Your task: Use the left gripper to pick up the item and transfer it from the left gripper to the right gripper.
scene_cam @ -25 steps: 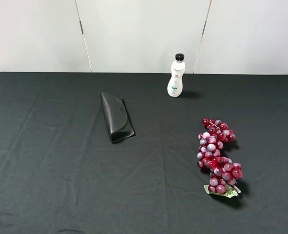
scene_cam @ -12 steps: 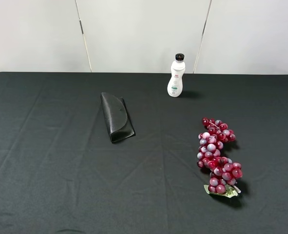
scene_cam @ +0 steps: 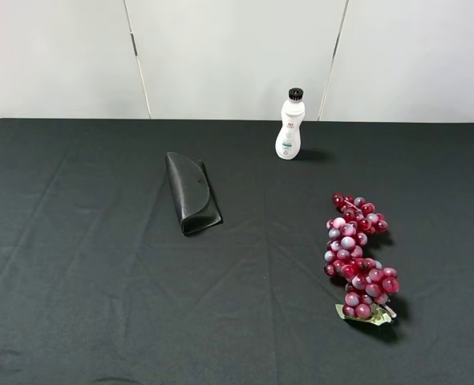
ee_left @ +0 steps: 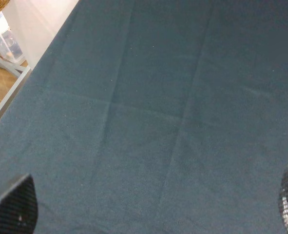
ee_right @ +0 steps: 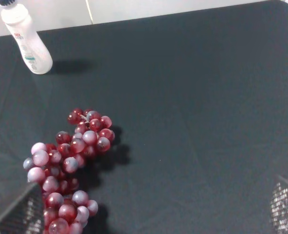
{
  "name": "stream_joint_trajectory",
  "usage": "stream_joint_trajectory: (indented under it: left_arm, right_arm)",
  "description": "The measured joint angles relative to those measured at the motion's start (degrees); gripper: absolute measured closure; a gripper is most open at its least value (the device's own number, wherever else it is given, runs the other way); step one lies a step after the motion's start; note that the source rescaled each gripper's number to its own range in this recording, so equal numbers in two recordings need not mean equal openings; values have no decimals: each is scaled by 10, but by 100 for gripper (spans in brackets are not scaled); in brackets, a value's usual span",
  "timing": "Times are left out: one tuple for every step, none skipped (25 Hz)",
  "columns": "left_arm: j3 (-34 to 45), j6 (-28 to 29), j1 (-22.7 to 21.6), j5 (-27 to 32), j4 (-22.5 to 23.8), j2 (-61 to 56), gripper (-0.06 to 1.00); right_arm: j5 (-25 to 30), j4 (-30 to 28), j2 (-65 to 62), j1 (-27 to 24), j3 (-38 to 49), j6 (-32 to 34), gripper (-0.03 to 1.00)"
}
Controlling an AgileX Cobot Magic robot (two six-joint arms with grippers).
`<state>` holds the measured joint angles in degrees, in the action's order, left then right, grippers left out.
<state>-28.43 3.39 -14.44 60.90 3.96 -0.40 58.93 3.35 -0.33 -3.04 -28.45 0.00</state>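
Change: nothing has shifted since a second ago; grapes, case and bottle lie where they were, and no arm has entered the high view.
Left gripper (ee_left: 151,214): seen only in its own wrist view, as two black fingertips (ee_left: 14,207) at the picture's lower corners, spread wide apart, jaws released and holding nothing. It hangs over bare cloth, angled down at the black cloth-covered surface (ee_left: 153,112) near its edge.
Right gripper (ee_right: 153,207): likewise two mesh-textured tips (ee_right: 19,212) set far apart, jaws released, empty, tilted down toward the grapes.
Item: the bunch of glossy red-purple artificial grapes (scene_cam: 357,257) lies flat on the surface's right half, toward the near edge.
Long axis: runs from far to near, the narrower end pointing toward the back wall, the small green leaf (scene_cam: 369,317) at the near end.
Item and jaws: in the right wrist view the grapes (ee_right: 68,170) lie just ahead of one right fingertip, off to that side and not between the jaws; the left jaws show no grapes.
Others: a black folded case (scene_cam: 191,193) sits left of centre; a white plastic bottle with a black cap (scene_cam: 289,125) stands upright at the back.
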Motion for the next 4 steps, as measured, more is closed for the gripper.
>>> stream_joint_trajectory:
  left_arm:
    - [0,0,0,0,0,0,-4]
    - [0,0,0,0,0,0,-4]
    - [0,0,0,0,0,0,-4]
    - [0,0,0,0,0,0,-4]
  right_arm:
    - [0,0,0,0,0,0,-3]
    - [0,0,0,0,0,0,-3]
    - [0,0,0,0,0,0,-3]
    - [0,0,0,0,0,0,-3]
